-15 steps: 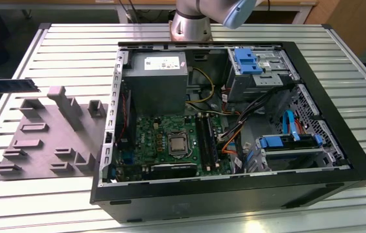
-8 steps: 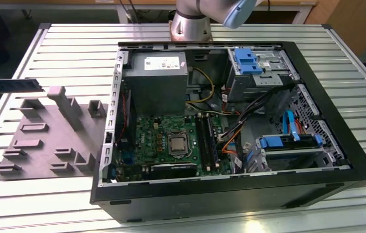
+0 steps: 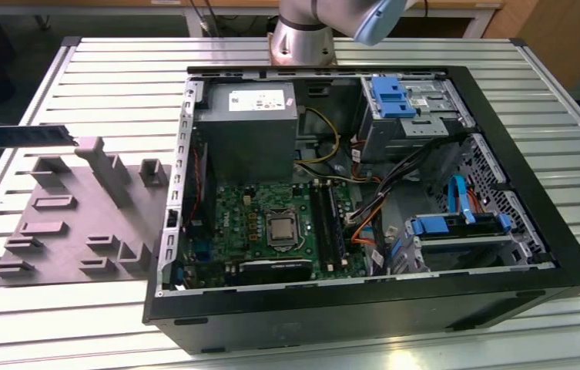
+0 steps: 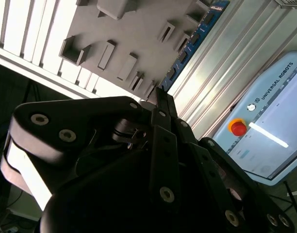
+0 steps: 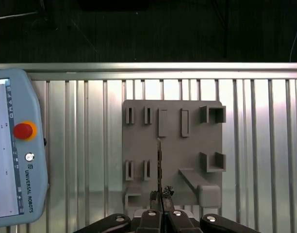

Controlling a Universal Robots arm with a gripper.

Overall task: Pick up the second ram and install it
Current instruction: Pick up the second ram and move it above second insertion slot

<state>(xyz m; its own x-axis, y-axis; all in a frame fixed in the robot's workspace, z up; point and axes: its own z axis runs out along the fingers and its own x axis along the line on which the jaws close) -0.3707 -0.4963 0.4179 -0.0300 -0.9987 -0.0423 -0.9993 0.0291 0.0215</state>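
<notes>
Above the grey moulded tray (image 5: 187,150), claw (image 5: 160,195) tight on one end of the second ram (image 5: 159,160).

Robotics lab, slatted aluminium bench (image 3: 115,62), teach pendant (image 5: 12,170)

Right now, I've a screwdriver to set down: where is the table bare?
Bare slats between the teach pendant and the grey tray, and beyond the tray's other side. Crowded: the open computer case, and by the tray, where the gripper holds the second ram.

Slim dark second ram (image 3: 22,137) aloft, level
</notes>
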